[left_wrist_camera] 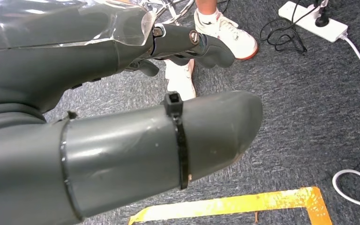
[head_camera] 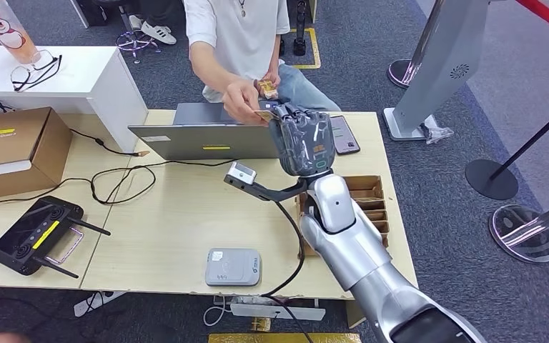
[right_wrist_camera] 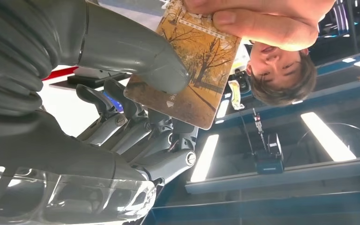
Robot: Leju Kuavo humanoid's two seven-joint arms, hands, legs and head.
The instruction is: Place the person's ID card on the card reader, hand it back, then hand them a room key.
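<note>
My right hand [head_camera: 302, 139] is raised over the far edge of the table [head_camera: 164, 221], in front of the seated person. A card [right_wrist_camera: 201, 65] printed with autumn trees sits between my thumb and fingers [right_wrist_camera: 136, 117]; the thumb lies across its face. The person's hand [head_camera: 241, 100] grips the same card [head_camera: 263, 113] at its other end, their fingertips [right_wrist_camera: 262, 23] on it. Their other hand holds a small orange item [head_camera: 268, 88]. The grey card reader [head_camera: 234, 266] lies near the table's front edge. My left hand [left_wrist_camera: 122, 117] hangs over the carpet, holding nothing.
A grey laptop [head_camera: 207, 139] and a phone [head_camera: 344, 134] lie at the table's far side. A brown compartment box [head_camera: 372, 200] sits under my right forearm. A black controller [head_camera: 36, 236] and a cardboard box [head_camera: 14, 146] are at the left, with cables between.
</note>
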